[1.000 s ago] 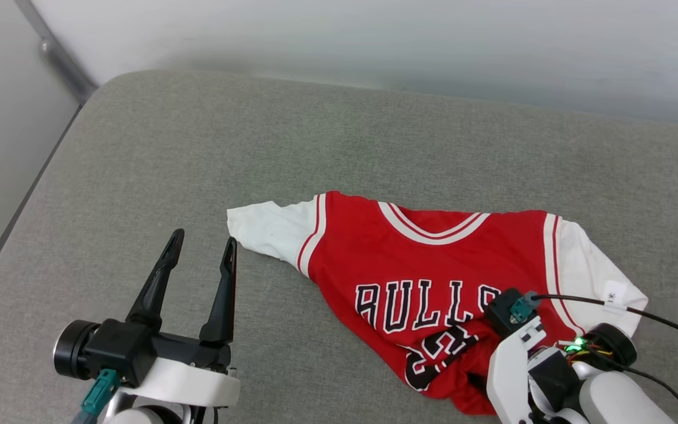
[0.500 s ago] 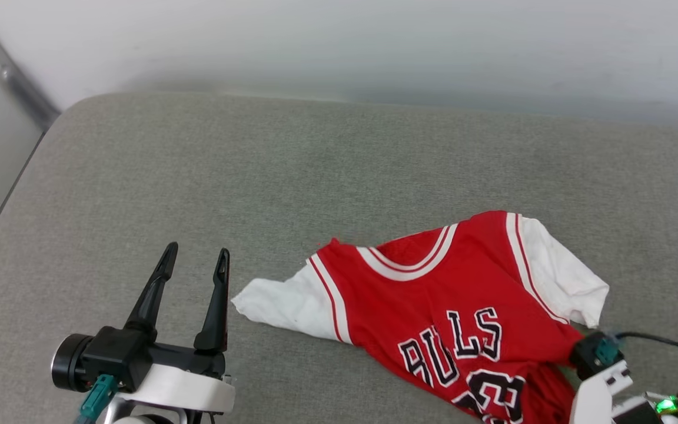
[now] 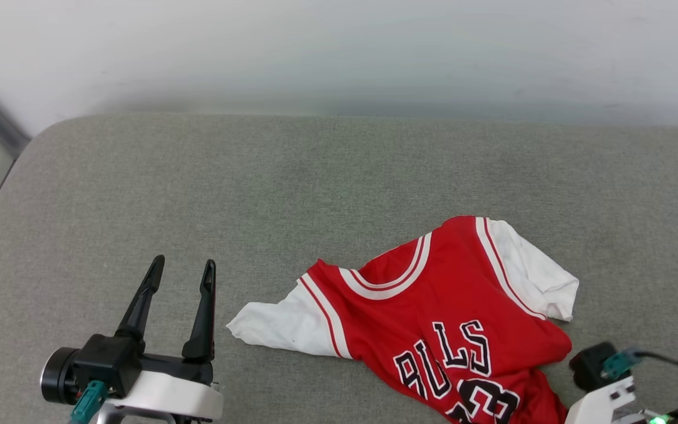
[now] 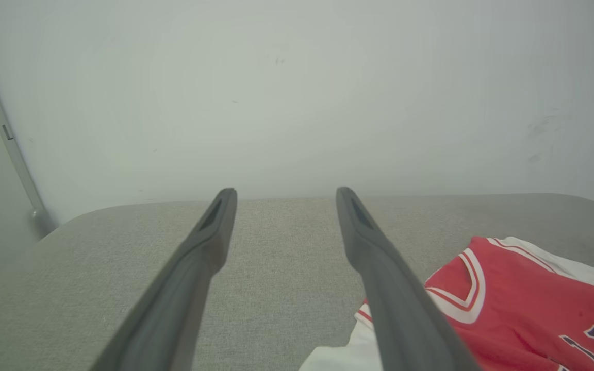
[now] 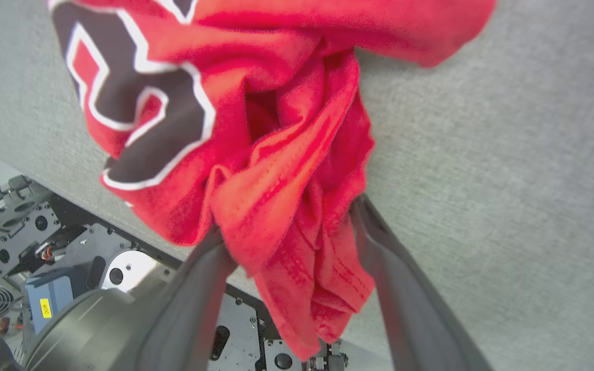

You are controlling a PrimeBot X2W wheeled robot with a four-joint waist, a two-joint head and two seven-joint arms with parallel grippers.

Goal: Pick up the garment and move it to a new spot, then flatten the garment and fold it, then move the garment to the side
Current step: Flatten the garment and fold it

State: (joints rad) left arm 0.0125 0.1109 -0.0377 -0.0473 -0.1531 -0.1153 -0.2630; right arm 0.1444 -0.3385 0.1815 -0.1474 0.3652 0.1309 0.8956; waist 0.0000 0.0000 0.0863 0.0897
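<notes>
The red jersey shirt (image 3: 451, 306) lies face up and rumpled on the near right part of the grey cushion (image 3: 256, 176), collar toward the far edge, with its black lettering and part of the 23 running down to the near edge. One white sleeve (image 3: 283, 324) is spread toward the left tool (image 3: 183, 262). That tool hovers over the near left part of the cushion with its 2 fingers spread wide and nothing between them. It is near the sleeve tip but not touching it.

In the right wrist view, the shirt's bunched red hem hangs over the cushion's near edge. It drapes between the 2 fingers of the right tool (image 5: 289, 221), which stand apart. The cloth brushes both fingers but is not pinched.
</notes>
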